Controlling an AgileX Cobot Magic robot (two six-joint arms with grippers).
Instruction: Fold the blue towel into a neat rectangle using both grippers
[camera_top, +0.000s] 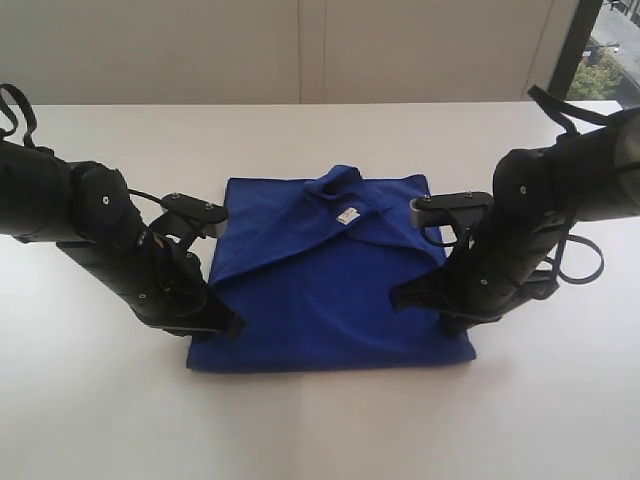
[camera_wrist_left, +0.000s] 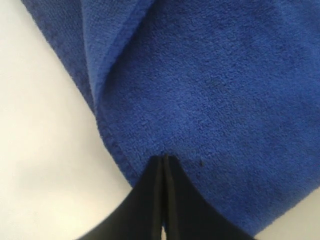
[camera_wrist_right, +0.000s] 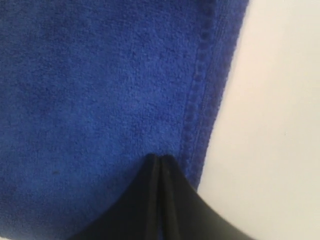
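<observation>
Left gripper: jaws pressed flat together, nothing visible between them. The tips rest on the pile just inside the hem of the blue towel. Whether a thin pinch of cloth is caught there I cannot tell.

Right gripper: same posture, jaws closed tight, with the tips on the towel just beside its stitched side hem.

Exterior view: the two arms bracket the towel, one at each side edge, and both tips are down toward its near corners.

Towel: lies about mid-table, well apart from the far edge. It is already doubled over, but the upper layer sits skewed. Two flaps run diagonally in from the sides and bunch into a peak at the far side, with a small white label showing there.

Judged step: mid-fold, with both tips at the side hems to take hold for the next fold.

Next move calls for:
- parting the jaws and nipping each hem at matching points;
- lifting both sides together;
- carrying them level so the edges meet square.
</observation>
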